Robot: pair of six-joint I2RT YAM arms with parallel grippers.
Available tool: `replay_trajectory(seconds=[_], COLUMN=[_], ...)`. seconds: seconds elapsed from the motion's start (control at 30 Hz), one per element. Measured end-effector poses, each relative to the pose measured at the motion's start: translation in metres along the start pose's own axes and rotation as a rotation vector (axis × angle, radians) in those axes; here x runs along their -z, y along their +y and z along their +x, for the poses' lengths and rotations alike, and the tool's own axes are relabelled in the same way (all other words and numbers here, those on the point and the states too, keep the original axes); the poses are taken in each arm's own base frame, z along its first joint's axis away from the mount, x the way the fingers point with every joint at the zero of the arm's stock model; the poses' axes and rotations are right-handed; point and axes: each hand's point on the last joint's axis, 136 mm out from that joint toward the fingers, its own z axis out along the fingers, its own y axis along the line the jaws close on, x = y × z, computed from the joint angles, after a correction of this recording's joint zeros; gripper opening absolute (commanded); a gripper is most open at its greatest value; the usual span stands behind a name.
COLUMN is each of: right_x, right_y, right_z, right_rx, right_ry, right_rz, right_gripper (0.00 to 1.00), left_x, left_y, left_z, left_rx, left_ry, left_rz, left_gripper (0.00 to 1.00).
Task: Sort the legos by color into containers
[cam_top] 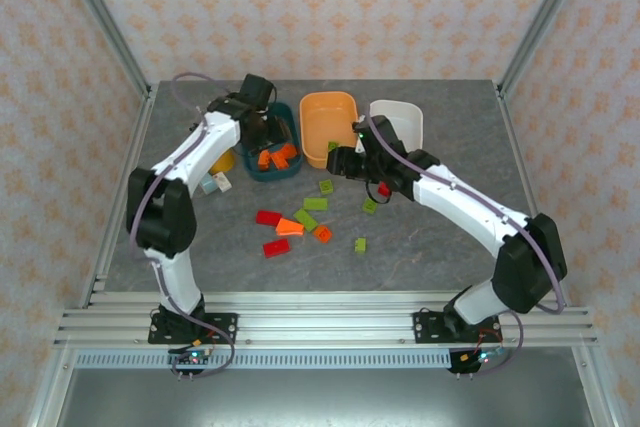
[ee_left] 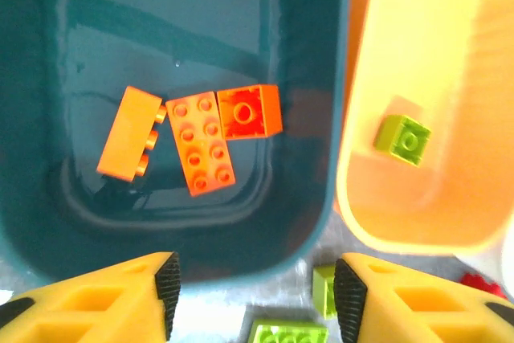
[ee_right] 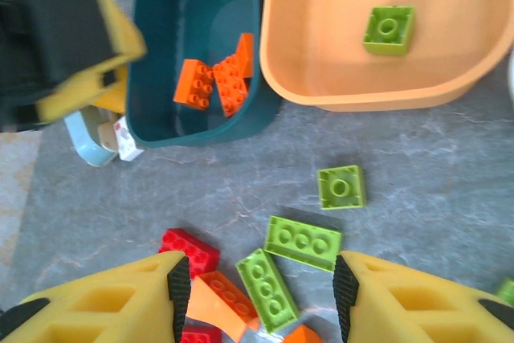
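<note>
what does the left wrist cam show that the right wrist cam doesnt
Left wrist, not right wrist: the left gripper seen from between its own fingers, open and empty at the near wall of the teal bin.
Right wrist, not left wrist: the right gripper, open and empty over loose bricks on the table, among them a red brick and an orange brick.
Both: orange bricks lying in the teal bin, and one green brick in the orange bin.

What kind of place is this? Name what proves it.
Likely a robot test cell: an aluminium frame, patterned backdrop walls, and a left arm and right arm bolted to a rail at the edge of a grey table.
</note>
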Motion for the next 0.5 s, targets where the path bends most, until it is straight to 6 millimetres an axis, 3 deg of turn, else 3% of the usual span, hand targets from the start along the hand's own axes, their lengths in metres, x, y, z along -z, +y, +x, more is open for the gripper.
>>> replay_trajectory(seconds=[0.13, 0.27, 0.4, 0.5], right_x=[0.017, 0.022, 0.008, -0.008], right_y=[-0.021, -0.056, -0.092, -0.109], right_z=[0.009, 0.031, 0.051, 0.064], right_rx=[0.014, -0.046, -0.15, -0.202], right_ry=[-0.004, 0.046, 0.121, 0.161], right_rz=[0.091, 0.224, 0.356, 0.429], right_gripper=[0.52, 0.57, 0.69, 0.73], left_x=[0.044, 0.077, 0.089, 0.091], left_y=[-0.011, -0.022, -0.024, -0.015], left_z=[0.024, 0.08, 0.138, 0.167], left_rx=[-0.05, -0.149, -0.224, -0.232], left_ry=[-0.052, -0.055, -0.039, -0.05], left_rz=[0.061, 0.145, 0.231, 0.279], left_gripper=[0.65, 0.7, 0.76, 0.78])
